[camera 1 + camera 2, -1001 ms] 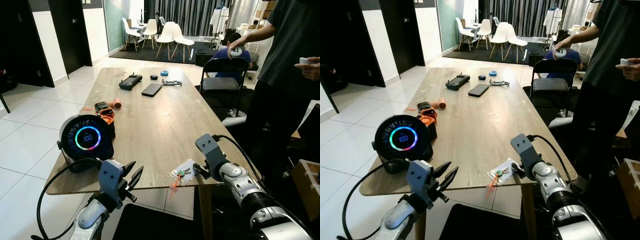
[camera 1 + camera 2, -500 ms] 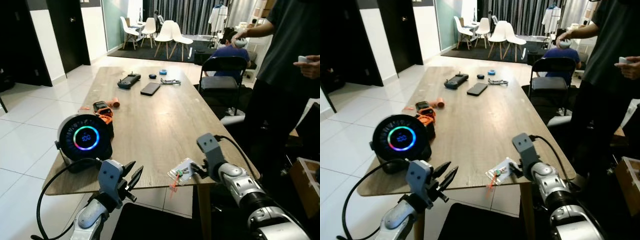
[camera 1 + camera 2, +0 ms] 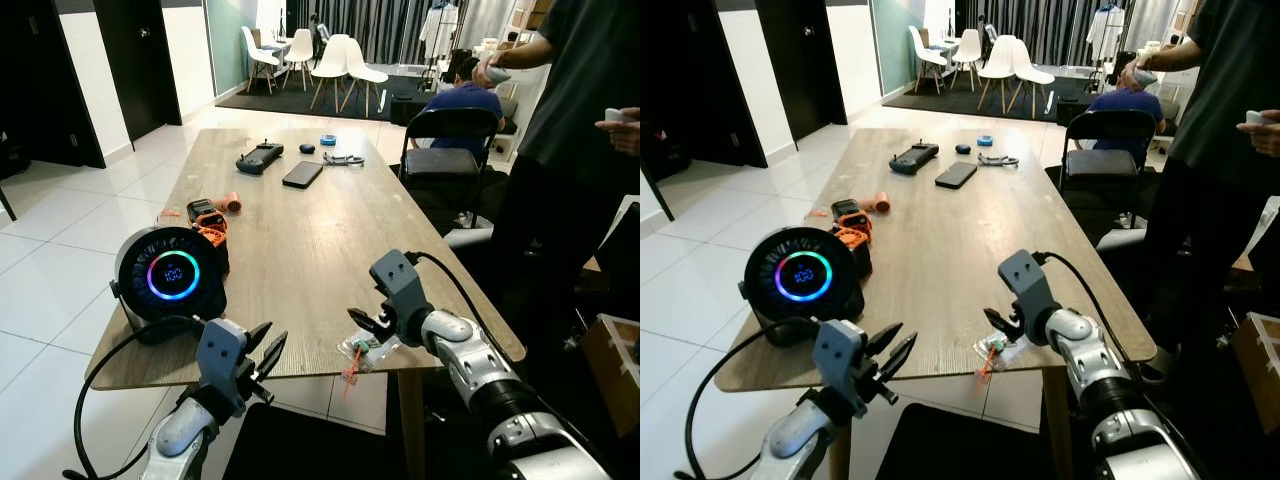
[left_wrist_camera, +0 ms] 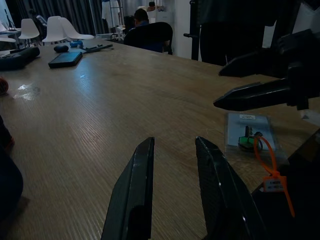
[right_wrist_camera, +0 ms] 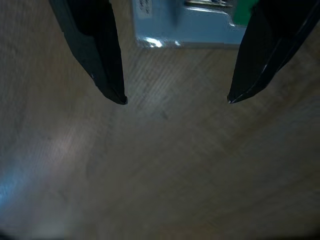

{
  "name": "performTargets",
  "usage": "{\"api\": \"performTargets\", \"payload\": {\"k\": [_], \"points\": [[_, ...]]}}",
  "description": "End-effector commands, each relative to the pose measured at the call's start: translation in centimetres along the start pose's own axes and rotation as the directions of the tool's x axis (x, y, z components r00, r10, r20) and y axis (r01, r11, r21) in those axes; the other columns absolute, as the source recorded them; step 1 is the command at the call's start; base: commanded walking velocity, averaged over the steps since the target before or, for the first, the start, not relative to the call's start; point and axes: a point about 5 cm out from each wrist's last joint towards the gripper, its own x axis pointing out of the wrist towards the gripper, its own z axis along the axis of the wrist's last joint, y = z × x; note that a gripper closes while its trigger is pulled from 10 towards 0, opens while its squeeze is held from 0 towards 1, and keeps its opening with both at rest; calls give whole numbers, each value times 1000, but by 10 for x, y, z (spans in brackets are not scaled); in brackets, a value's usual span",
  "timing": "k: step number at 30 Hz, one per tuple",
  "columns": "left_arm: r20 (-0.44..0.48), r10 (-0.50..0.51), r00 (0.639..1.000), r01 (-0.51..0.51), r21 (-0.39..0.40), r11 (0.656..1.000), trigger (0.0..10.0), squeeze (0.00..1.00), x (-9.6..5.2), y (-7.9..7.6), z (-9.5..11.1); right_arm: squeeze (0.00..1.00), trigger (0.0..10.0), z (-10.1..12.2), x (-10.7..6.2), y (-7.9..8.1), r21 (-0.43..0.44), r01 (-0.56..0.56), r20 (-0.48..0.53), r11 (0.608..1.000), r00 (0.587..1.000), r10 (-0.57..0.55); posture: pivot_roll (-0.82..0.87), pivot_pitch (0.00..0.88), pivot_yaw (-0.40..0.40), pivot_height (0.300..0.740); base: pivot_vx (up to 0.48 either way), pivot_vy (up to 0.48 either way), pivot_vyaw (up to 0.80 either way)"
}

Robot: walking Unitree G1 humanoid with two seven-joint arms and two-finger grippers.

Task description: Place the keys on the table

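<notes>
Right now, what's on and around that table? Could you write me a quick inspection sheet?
Surface: wooden table, dry.
Job's things: bagged keys with an orange tag, lying at the near edge.
Clutter: round speaker with a glowing ring, orange tool, phone, black controller.
Grippers: right gripper over the table beside the keys, jaws open; left gripper above the near edge, jaws open.
Cables: black cable on the right arm.
Surroundings: black chair, standing person, white chairs.
</notes>
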Motion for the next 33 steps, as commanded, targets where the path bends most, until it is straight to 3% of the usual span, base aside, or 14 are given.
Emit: {"api": "performTargets", "payload": {"k": [1,3,7,11,16,25,33], "points": [[0,1,1000,-1,-10,1000,10000,0,-2,-2,-1,0,10000,4,-1,8,-30,-62,49,998,997,63,29,105,-30,740,0,0,0],[0,1,1000,-1,-10,1000,10000,0,-2,-2,-1,0,10000,6,-2,10,-40,-85,67,996,994,87,29,105,-30,740,0,0,0],[6,-1,1000,1,-13,1000,10000,0,-2,-3,-1,0,10000,10,-14,24,-165,-203,137,965,964,226,30,100,-34,740,0,0,0],[8,-1,1000,2,-14,1000,10000,0,-2,-3,0,0,10000,7,-20,27,-191,-221,135,956,959,248,29,99,-37,740,0,0,0],[23,-60,998,61,-45,997,10000,0,-3,-12,1,0,10000,-4,-40,35,-258,-248,157,934,943,294,25,101,-31,740,0,0,0],[21,-72,997,73,-44,996,10000,0,-2,-14,1,0,10000,-19,-48,44,-271,-303,118,914,932,344,23,104,-29,740,0,0,0],[17,-71,997,72,-43,997,10000,0,-4,-14,1,0,10000,-33,-51,36,-247,-229,73,942,964,254,29,110,-31,740,0,0,0]]}}
